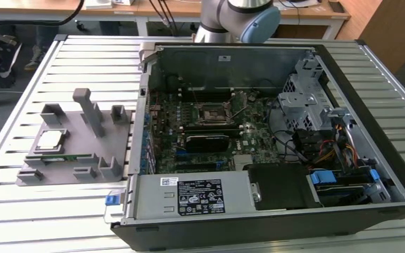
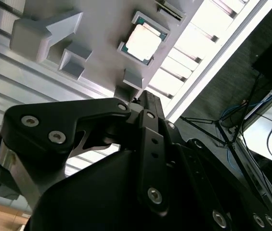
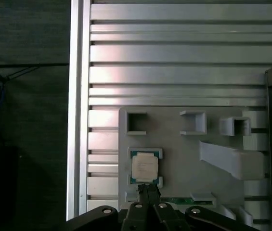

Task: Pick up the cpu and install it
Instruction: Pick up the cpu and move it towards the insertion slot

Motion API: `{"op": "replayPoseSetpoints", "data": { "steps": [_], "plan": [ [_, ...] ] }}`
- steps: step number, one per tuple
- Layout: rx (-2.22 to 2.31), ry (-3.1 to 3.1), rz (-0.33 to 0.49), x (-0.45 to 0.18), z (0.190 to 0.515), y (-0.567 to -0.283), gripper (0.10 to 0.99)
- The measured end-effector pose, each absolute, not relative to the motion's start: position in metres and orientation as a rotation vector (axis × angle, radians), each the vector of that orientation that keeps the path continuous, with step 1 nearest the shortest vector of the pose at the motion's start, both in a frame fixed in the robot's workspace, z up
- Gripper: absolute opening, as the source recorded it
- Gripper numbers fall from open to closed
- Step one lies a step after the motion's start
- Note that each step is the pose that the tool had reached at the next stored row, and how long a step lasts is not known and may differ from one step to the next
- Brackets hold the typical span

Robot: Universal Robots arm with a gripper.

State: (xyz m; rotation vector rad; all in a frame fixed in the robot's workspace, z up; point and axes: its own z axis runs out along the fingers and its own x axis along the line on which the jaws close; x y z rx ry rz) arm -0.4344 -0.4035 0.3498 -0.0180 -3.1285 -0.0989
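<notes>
Step in hand, as I read it: approach for the pick, nothing grasped yet. The cpu, a small flat square chip with a silver-white metal top and thin darker rim, lies flat in a shallow seat on the grey plastic holder plate with raised blocks and posts. That plate sits on the slatted aluminium table at the exterior view's left, beside the open black computer case. The black two-finger gripper hangs above the plate, tips just beside one edge of the chip and not touching it. The jaws look pressed together with nothing between them. A long narrow green memory stick lies in its slot near the chip, so keep off it. To do this well, I judge the jaws must spread wider than the chip before any descent, and the tips must be centred over it, not offset at its edge as now. Take it on two opposite edges where the small seat tabs leave room. Descend straight, grip lightly, and keep the chip level. The black square socket frame on the board inside the case is well apart from the chip.
</notes>
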Motion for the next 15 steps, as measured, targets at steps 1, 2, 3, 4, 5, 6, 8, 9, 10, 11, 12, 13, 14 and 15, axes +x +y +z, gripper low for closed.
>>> {"op": "replayPoseSetpoints", "data": {
  "steps": [1,2,3,4,5,6,8,9,10,11,12,13,14,15],
  "plan": [
    [-0.018,-3.128,-0.099,-0.434,0.349,-0.404,0.106],
    [-0.018,-3.127,-0.099,-0.434,0.347,-0.404,0.106],
    [-0.018,-3.127,-0.098,-0.434,0.345,-0.404,0.106],
    [-0.018,-3.126,-0.098,-0.434,0.344,-0.404,0.114],
    [-0.018,-3.126,-0.098,-0.434,0.342,-0.404,0.114],
    [-0.018,-3.125,-0.098,-0.434,0.340,-0.404,0.165],
    [-0.018,-3.125,-0.098,-0.434,0.337,-0.404,0.290],
    [-0.018,-3.125,-0.098,-0.434,0.336,-0.404,0.290],
    [-0.018,-3.125,-0.098,-0.434,0.335,-0.404,0.349],
    [-0.018,-3.125,-0.098,-0.434,0.334,-0.404,0.408],
    [-0.018,-3.125,-0.098,-0.434,0.333,-0.404,0.408],
    [-0.018,-3.125,-0.098,-0.434,0.332,-0.404,0.467],
    [-0.018,-3.125,-0.098,-0.434,0.331,-0.404,0.525],
    [-0.018,-3.125,-0.098,-0.434,0.330,-0.405,0.525]
  ]
}}
